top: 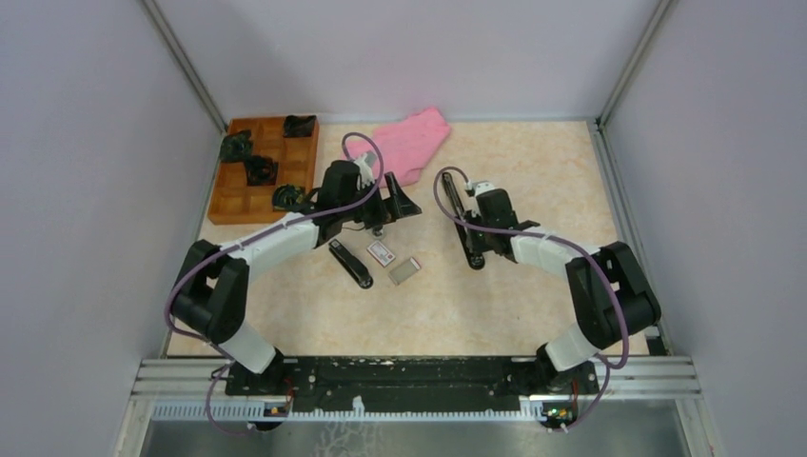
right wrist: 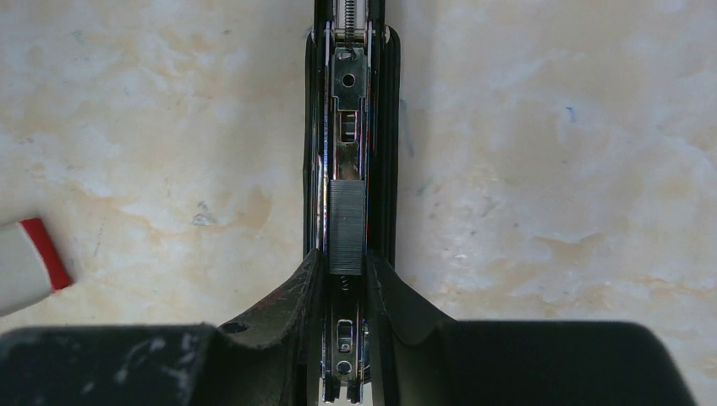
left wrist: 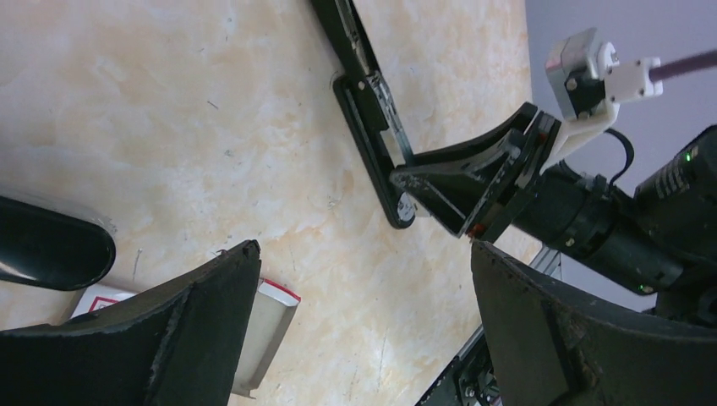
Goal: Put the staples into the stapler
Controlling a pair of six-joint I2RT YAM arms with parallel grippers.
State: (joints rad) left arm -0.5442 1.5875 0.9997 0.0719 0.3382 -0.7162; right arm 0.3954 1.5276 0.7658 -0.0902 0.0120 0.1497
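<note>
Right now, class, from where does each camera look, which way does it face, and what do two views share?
Top external: high behind the robot, looking down at the table; left arm and right arm show.
Left wrist: low, facing across to the stapler and right fingers; left fingers frame it.
Right wrist: straight down onto the stapler and staples; right fingers hug its rail.
Shared: the stapler, in all three.
</note>
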